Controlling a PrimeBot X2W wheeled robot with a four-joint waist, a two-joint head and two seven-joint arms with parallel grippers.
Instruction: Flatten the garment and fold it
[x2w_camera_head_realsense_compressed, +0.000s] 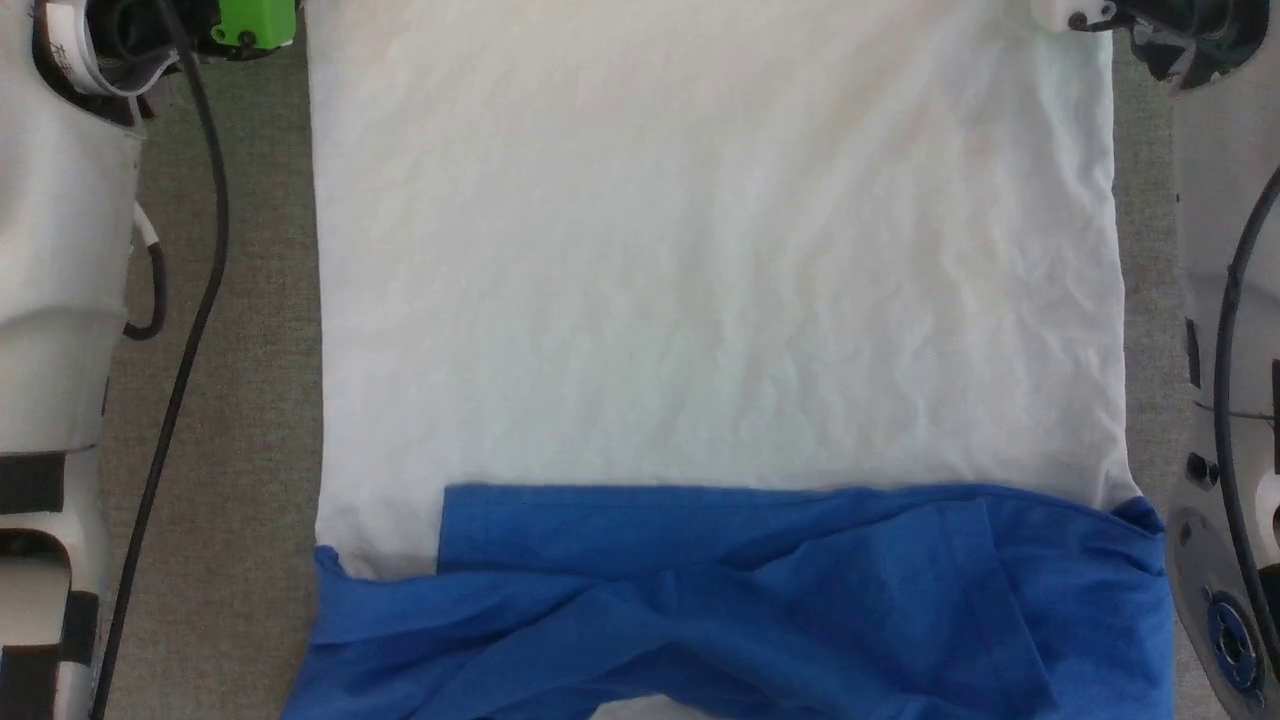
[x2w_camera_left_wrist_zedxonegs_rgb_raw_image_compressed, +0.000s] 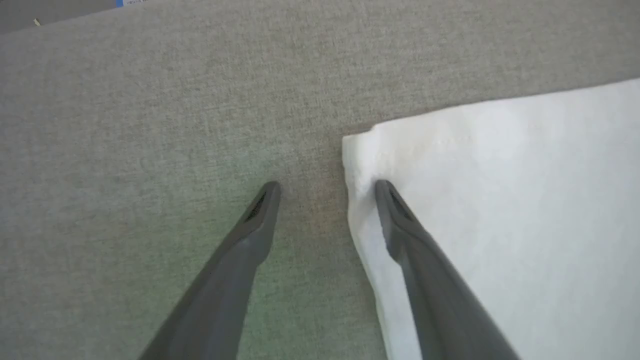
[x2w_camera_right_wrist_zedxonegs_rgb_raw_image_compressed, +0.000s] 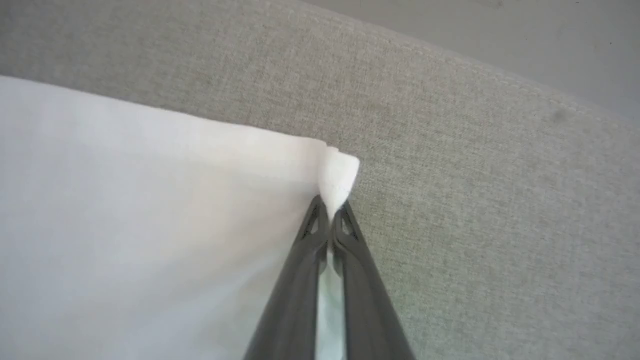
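Soft white raglan shirt (x2w_camera_head_realsense_compressed: 700, 300) w/ bright blue sleeves (x2w_camera_head_realsense_compressed: 750, 600) lies flat on grey fabric worktop (x2w_camera_head_realsense_compressed: 250, 400), sleeves folded across shirt's near end. Right jaws pinched shut on shirt's far right corner. Left jaws wide open, straddling its far left corner, holding nothing, prob. prepping to lift hem for a fold.

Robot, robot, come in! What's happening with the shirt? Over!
Left jaws open, straddling one shirt corner. Right jaws shut on the other corner. Shirt flat, blue sleeves folded across. Nothing in the way.
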